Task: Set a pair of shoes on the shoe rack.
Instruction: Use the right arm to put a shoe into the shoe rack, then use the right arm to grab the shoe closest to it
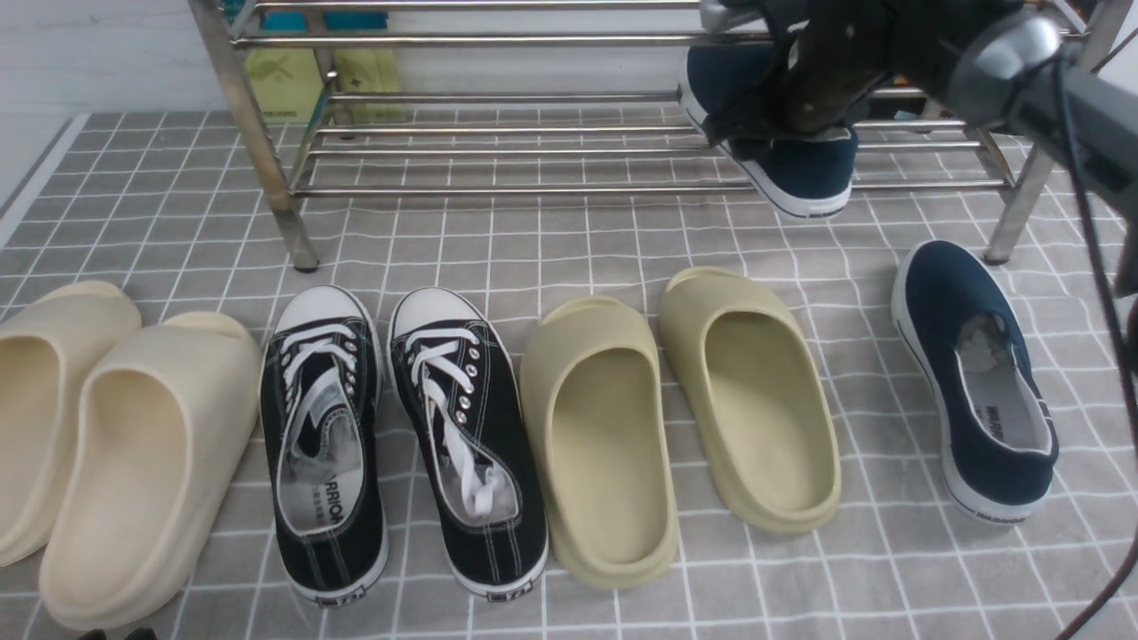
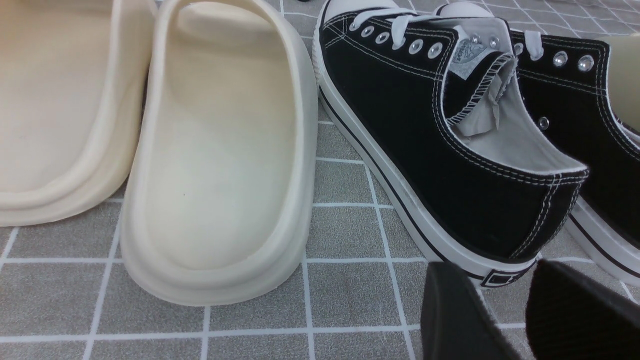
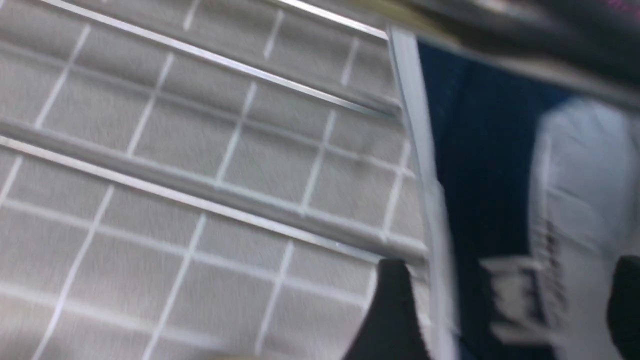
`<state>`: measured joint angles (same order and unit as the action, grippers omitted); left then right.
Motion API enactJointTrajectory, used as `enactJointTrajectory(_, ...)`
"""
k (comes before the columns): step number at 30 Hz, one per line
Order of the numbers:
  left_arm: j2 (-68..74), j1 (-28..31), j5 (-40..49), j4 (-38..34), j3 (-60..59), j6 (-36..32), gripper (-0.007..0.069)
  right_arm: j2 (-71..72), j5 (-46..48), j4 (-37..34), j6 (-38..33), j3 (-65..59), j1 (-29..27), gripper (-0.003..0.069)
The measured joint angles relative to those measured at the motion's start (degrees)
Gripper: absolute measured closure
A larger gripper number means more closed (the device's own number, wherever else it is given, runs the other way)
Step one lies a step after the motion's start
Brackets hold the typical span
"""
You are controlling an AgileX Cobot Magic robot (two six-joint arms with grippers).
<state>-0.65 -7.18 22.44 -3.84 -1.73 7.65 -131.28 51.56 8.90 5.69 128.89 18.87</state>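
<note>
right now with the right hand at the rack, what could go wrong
1. The released shoe is tilted, its heel past the front bar of the rack. If left like this, it may slide off or drop between the bars.
2. The right hand sits just under the upper bars, so lifting could knock them.
3. The other navy shoe lies close to the rack leg. Reaching for it may bump the leg.

The fingers (image 2: 460,320), parted, hover by the heel of a black sneaker (image 2: 425,150) (cream slides (image 2: 215,165) alongside).
</note>
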Motion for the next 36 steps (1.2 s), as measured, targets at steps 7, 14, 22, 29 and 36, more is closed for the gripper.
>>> enactJointTrajectory(7,0.0,0.0,0.0,0.0,0.0,0.0,0.0386,11.6,9.2,0.3,0.0,-1.0,0.0,0.0079)
enactJointTrajectory(14,0.0,0.0,0.0,0.0,0.0,0.0,0.0386,22.7,16.9,0.8,3.0,-13.7,-4.1,0.0081)
enactJointTrajectory(22,0.0,0.0,0.0,0.0,0.0,0.0,0.0386,27.7,10.7,-2.3,5.9,-43.0,-7.7,0.0081)
enactJointTrajectory(29,0.0,0.0,0.0,0.0,0.0,0.0,0.0386,26.5,-8.2,-0.2,10.4,-59.0,-7.4,0.0160)
enactJointTrajectory(36,0.0,0.0,0.0,0.0,0.0,0.0,0.0386,26.2,-9.8,-1.2,9.1,-60.1,-7.3,0.0569)
